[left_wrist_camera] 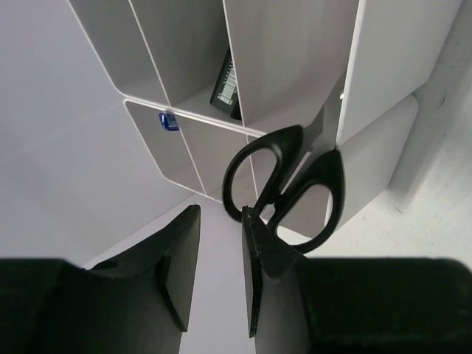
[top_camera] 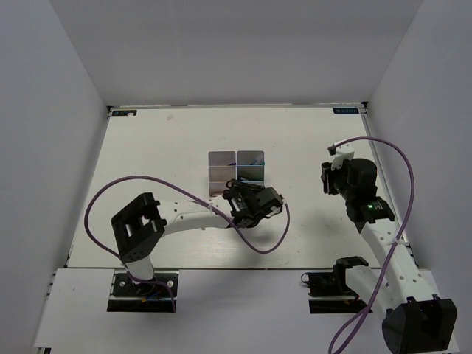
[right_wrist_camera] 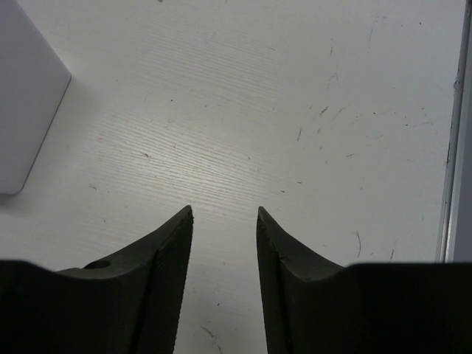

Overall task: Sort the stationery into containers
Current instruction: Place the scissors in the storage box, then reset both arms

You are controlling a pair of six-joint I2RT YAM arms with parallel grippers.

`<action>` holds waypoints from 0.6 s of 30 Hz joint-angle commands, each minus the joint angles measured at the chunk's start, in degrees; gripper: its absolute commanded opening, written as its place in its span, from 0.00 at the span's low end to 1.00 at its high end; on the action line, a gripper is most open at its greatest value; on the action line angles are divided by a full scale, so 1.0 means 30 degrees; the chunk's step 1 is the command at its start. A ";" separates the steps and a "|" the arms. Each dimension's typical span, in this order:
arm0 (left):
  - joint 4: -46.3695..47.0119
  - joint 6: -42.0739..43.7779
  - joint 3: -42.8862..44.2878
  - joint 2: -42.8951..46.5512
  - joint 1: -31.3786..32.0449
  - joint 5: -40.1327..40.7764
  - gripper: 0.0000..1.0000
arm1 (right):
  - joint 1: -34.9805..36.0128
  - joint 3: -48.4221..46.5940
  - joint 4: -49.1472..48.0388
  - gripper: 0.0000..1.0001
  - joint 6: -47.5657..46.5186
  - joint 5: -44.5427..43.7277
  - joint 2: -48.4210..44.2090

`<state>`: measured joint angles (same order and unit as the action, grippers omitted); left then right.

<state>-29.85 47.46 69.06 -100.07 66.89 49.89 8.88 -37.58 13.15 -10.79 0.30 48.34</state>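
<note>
Black-handled scissors (left_wrist_camera: 284,184) sit blades-first in one white bin (left_wrist_camera: 287,59), handles sticking out. Neighbouring bins hold a barcoded dark item (left_wrist_camera: 226,81) and a blue piece (left_wrist_camera: 168,121). Left claw (left_wrist_camera: 220,212) narrowly parted, empty, just beside the handles. Right claw (right_wrist_camera: 224,212) parted, empty, over tabletop (right_wrist_camera: 258,110).

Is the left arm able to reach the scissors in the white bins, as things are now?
Probably yes. The left gripper is open and very close to the black handles of the scissors, which stick out of the bins. Nothing stands between them in the left wrist view.
</note>
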 commanded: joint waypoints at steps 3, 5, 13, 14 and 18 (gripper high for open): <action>0.0051 -0.1140 0.1236 0.1390 0.1139 0.1474 0.40 | -0.0296 0.0135 -0.0252 0.53 0.0227 0.1304 -0.0350; -0.0827 -0.2859 0.2378 0.2153 0.1666 0.1447 0.48 | -0.0151 0.0164 -0.0076 0.73 0.0256 0.2442 -0.0321; -0.6548 -1.6985 0.0052 1.0496 0.1024 -0.3176 1.00 | -0.0530 -0.0070 0.0043 0.90 0.2477 0.2721 -0.0145; -0.6401 -1.7602 -0.0716 1.2217 0.0501 -0.5125 1.00 | -0.0443 -0.0099 -0.0191 0.90 0.3207 0.2134 -0.0145; -0.4908 -2.0093 -0.4966 1.7671 -0.1201 -0.6755 1.00 | -0.0530 0.0310 -0.0311 0.90 0.4092 0.2097 -0.0380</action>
<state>-43.46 -1.32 60.66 -52.16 65.54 37.65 7.62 -37.58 13.93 -2.92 7.44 48.31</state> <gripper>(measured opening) 0.998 0.904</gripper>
